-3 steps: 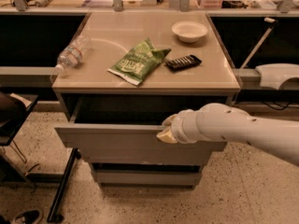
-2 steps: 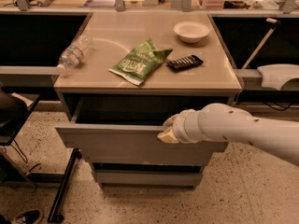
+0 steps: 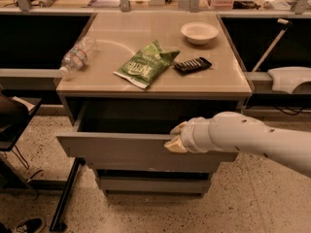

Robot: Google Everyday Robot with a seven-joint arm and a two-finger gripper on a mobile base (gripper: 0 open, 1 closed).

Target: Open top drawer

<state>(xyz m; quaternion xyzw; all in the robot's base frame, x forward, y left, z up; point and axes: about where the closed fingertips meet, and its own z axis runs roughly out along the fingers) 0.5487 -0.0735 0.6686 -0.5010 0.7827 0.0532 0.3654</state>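
Note:
The top drawer [image 3: 121, 152] is a grey flat front under the tan cabinet top, and it stands pulled out, with a dark gap behind its front. My gripper [image 3: 175, 139] is at the drawer's top edge, right of centre, at the end of my white arm [image 3: 248, 140], which reaches in from the right. The arm hides the drawer front's right part. Two smaller grey drawers [image 3: 150, 183] sit closed below it.
On the cabinet top [image 3: 228, 81] lie a plastic bottle [image 3: 77, 56], a green chip bag [image 3: 146, 64], a black bar [image 3: 193, 65] and a white bowl [image 3: 199, 32]. A black chair [image 3: 12, 120] stands at the left and a black pole leg [image 3: 65, 193] leans by the cabinet.

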